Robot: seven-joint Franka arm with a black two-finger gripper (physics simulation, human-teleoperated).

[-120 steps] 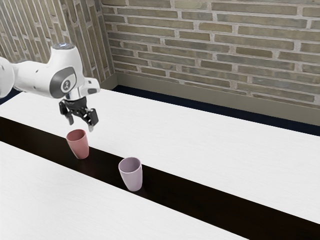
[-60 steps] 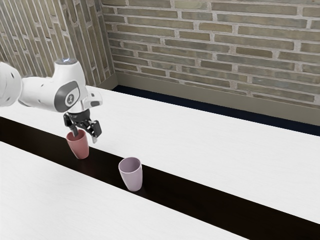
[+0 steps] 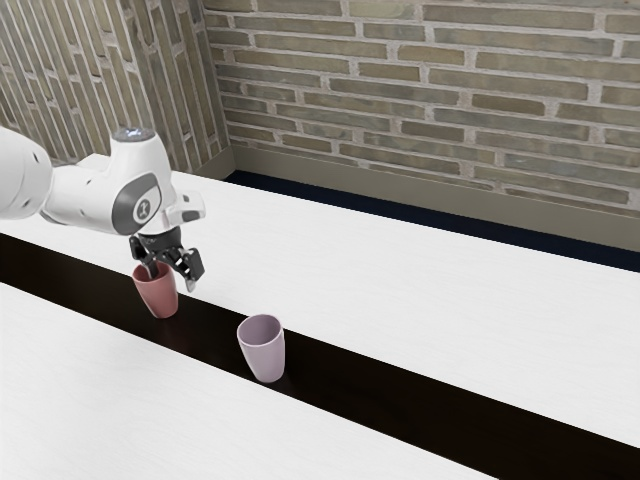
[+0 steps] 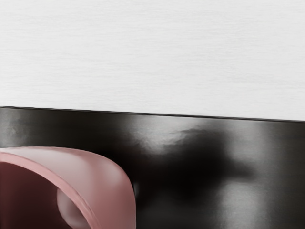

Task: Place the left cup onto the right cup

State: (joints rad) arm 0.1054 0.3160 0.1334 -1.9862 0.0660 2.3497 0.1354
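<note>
Over the last second your gripper point(image 3: 170, 276) has come down from above the pink cup point(image 3: 157, 292) to its rim. The pink cup, on the exterior view's left, is the one to be moved. It stands upright on the dark strip point(image 3: 400, 395) of the table point(image 3: 420, 270). The mauve cup point(image 3: 262, 347) stands well apart from it, towards the exterior view's right and nearer the camera.

You are in the grasping step, and nothing is lifted yet. The fingers are spread and released. One appears to dip inside the pink cup's mouth and the other hangs outside the wall that faces the mauve cup, so that wall lies between them. In the wrist view the pink cup's rim point(image 4: 102, 179) curves close under the hand.

Your next move, as I judge it, is to settle slightly lower and pinch that wall. Only then raise the cup straight up before carrying it across.
</note>
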